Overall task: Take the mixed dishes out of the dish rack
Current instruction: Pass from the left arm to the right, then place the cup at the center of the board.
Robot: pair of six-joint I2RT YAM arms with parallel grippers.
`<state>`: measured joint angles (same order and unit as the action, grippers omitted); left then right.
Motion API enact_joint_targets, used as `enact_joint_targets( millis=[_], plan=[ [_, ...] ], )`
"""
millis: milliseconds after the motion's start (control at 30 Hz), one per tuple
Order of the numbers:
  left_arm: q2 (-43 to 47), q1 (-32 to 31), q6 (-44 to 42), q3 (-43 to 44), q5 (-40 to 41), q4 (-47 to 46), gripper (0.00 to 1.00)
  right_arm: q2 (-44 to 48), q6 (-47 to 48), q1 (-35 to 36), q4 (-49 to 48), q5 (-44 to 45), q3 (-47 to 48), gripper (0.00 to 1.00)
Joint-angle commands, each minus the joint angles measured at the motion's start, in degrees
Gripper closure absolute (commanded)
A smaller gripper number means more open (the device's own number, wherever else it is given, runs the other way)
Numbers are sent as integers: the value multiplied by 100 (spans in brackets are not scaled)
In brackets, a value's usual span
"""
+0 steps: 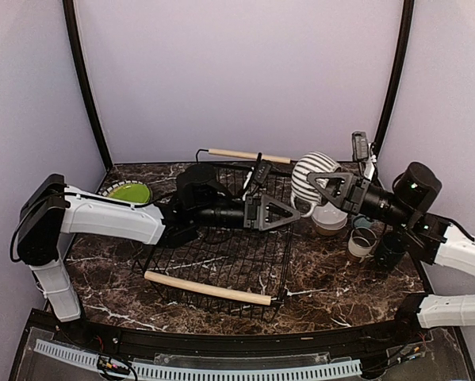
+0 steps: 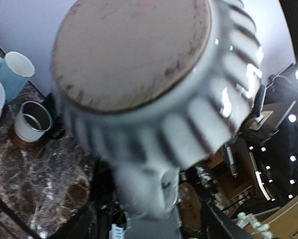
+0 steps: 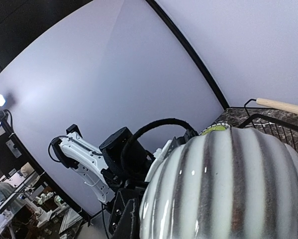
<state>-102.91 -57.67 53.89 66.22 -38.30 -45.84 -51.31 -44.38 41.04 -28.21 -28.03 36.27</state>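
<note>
My right gripper (image 1: 320, 189) is shut on the grey-striped mug (image 1: 310, 176) and holds it in the air over the far right corner of the dish rack (image 1: 221, 255). The mug fills the lower right of the right wrist view (image 3: 228, 184), with one dark finger (image 3: 130, 219) at its left side. My left gripper (image 1: 289, 213) reaches across the rack, its tips just short of the mug's handle. In the left wrist view the mug's brown base (image 2: 134, 50) faces me, blurred, with the handle pointing down between my spread jaws. I see no other dish in the rack.
A green plate (image 1: 130, 192) lies left of the rack. To the right stand a white bowl (image 1: 330, 219), a light-blue mug (image 2: 14, 69), a small white-brown cup (image 2: 33, 121) and a dark mug (image 1: 391, 251). The wooden handles (image 1: 209, 287) cross the rack's near and far ends.
</note>
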Motion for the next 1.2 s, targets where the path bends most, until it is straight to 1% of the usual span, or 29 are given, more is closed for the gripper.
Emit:
enact_joint_targets(
  millis=[0,33,100,200,233,267,300,400,467,533,667,733,767,867,1000,1167],
  plan=[
    [463,107,-1001,58,248,1307,15,738,1018,-41,1214,925,379,100],
    [534,124,-1257,62,366,1473,12,908,1234,-43,1699,1212,499,100],
    [744,175,-1662,77,552,1969,9,1242,1607,-41,2664,1811,715,100],
    [1170,235,-2281,128,1126,2922,8,1534,1916,-43,4307,2730,1065,100],
    [1270,266,-2579,128,1274,3094,7,1570,1940,-43,4817,3024,1161,100],
    [1471,274,-2719,128,1594,3421,7,1591,1952,-43,5233,3167,1224,100],
    [1561,287,-2985,122,1737,3568,6,1599,1931,-43,5615,3208,1246,100],
    [2017,311,-3467,93,2538,4064,4,1488,1768,-46,6294,2868,1137,100],
    [2267,320,-3630,55,2993,4203,4,1306,1673,-43,6482,2240,1006,100],
    [2506,333,-3714,-18,3427,4254,4,1002,1542,-35,6630,1997,880,100],
    [2966,330,-3820,-235,3999,4220,2,49,1173,-26,7360,2282,1079,100],
    [3184,329,-3846,-329,4147,4257,2,-497,990,-13,7759,2505,1266,100],
    [3342,337,-3848,-360,4235,4276,2,-719,944,10,7806,2512,1279,100],
    [3666,343,-3850,-541,4425,4403,2,-1152,914,35,7662,2406,1156,100],
    [4273,340,-3870,-780,4799,4527,2,-1470,899,71,7230,2247,960,100],
    [4759,344,-3959,-923,5311,4738,1,-1816,803,161,6755,2120,728,99]
  ],
)
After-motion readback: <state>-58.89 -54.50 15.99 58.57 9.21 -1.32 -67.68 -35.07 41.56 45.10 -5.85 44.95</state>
